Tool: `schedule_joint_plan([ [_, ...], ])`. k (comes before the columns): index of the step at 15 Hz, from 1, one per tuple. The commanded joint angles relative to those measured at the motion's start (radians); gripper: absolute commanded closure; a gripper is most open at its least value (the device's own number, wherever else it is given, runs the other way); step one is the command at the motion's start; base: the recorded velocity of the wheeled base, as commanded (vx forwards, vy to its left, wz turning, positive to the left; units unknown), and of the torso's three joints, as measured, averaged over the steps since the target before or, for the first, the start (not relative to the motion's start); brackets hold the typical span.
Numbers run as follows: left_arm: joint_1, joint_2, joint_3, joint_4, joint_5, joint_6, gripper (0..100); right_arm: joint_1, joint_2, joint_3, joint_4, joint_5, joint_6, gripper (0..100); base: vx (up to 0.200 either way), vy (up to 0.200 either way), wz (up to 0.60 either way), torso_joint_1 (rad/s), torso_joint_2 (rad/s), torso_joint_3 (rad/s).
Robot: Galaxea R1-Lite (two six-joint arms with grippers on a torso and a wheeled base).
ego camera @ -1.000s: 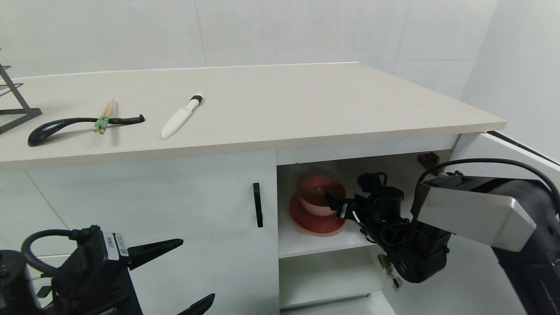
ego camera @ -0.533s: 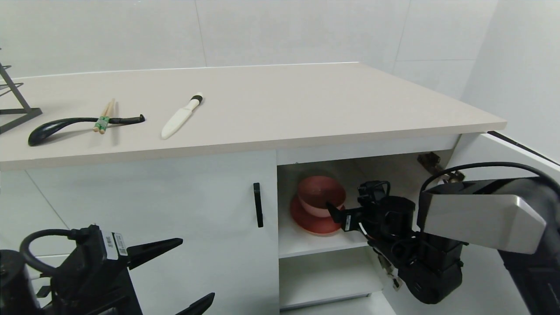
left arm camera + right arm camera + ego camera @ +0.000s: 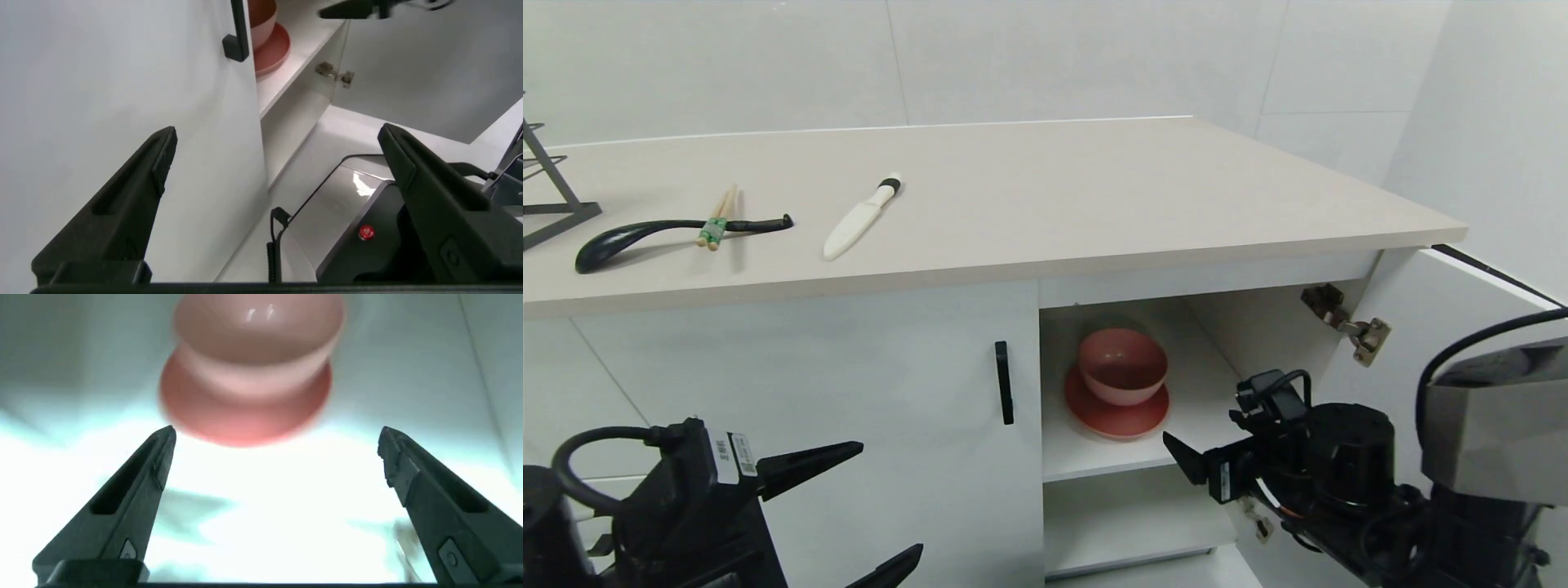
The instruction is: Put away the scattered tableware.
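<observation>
A pink bowl (image 3: pixel 1123 366) sits on a red plate (image 3: pixel 1116 415) on the upper shelf of the open cabinet. My right gripper (image 3: pixel 1188 461) hangs open and empty in front of that shelf, clear of the bowl (image 3: pixel 257 331) and plate (image 3: pixel 245 408), as the right wrist view (image 3: pixel 276 437) shows. On the counter lie a black ladle (image 3: pixel 645 233), a pair of chopsticks (image 3: pixel 717 216) across its handle, and a white knife (image 3: pixel 859 217). My left gripper (image 3: pixel 890 500) is open and empty, low before the closed cabinet door (image 3: pixel 278 131).
A dark wire rack (image 3: pixel 547 188) stands at the counter's far left. The closed left door carries a black handle (image 3: pixel 1005 382). The right door (image 3: pixel 1437 310) is swung open beside my right arm. A bare lower shelf (image 3: pixel 1127 514) lies under the plate's shelf.
My right gripper has drawn back out of the cabinet, away from the bowl's rim and slightly higher to the right. The bowl stays on the plate. The left arm has kept still.
</observation>
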Motion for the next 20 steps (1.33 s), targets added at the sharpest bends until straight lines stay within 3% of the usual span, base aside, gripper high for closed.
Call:
schedule_joint_plan([
  [1,0.000,-0.001,0.001,0.000,0.000,0.000,0,0.063,-0.172,0.110,-0.002,-0.003,-0.010,0,0.000,0.000,0.00,0.000,0.00,0.000],
  [6,-0.008,0.002,-0.001,-0.020,0.001,-0.002,0,0.108,-0.393,0.213,-0.002,-0.119,-0.050,0,0.000,0.000,0.00,0.000,0.00,0.000],
  [8,-0.009,0.002,-0.007,-0.025,0.001,-0.003,0,0.109,-0.454,0.213,-0.002,-0.124,-0.051,0,0.000,0.000,0.00,0.000,0.00,0.000],
  [12,-0.009,-0.007,0.006,-0.129,0.001,-0.006,0,0.111,-0.631,0.213,0.046,-0.124,-0.051,0,0.000,0.000,0.00,0.000,0.00,0.000],
  [14,-0.009,-0.019,0.032,-0.154,0.003,-0.008,0,0.124,-0.731,0.213,0.156,-0.125,-0.053,0,0.000,0.000,0.00,0.000,0.00,0.000],
  [16,-0.009,-0.044,0.032,-0.135,0.047,-0.008,0,0.131,-0.884,0.213,0.310,-0.124,-0.053,0,-0.200,0.000,0.00,0.002,0.00,0.005],
  [18,0.001,-0.065,0.032,-0.129,0.080,-0.009,0,0.121,-1.044,0.213,0.505,-0.125,-0.051,0,-0.200,0.000,0.00,0.012,0.00,0.000],
  [20,0.009,-0.080,0.032,-0.109,0.149,-0.017,0,0.117,-1.197,0.213,0.739,-0.125,-0.051,0,-0.200,0.000,0.00,-0.005,0.00,0.002],
])
